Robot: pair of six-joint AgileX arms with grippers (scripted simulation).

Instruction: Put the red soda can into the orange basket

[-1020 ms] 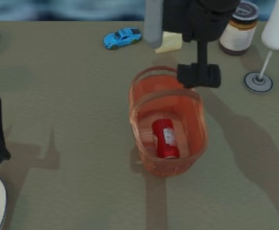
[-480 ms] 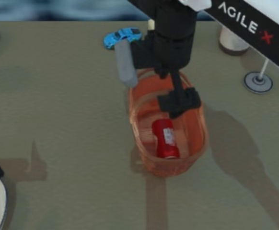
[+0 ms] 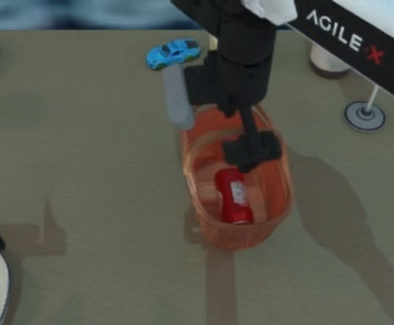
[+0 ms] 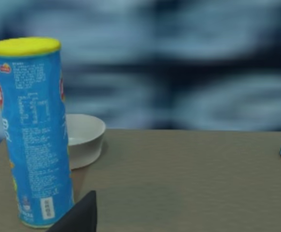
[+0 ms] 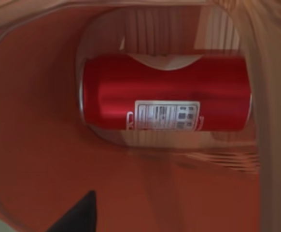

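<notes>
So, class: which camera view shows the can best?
The right wrist view: the can fills the picture, lying on its side in the basket, label readable. The top view shows it smaller, below the right gripper. The left wrist view shows none of it.

Overhead view; right wrist close above the basket [image 5: 44, 145], shared.

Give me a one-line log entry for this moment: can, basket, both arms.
red soda can: on its side inside orange basket | right gripper: over basket above can, not holding it | left arm: parked at table's left edge
</notes>
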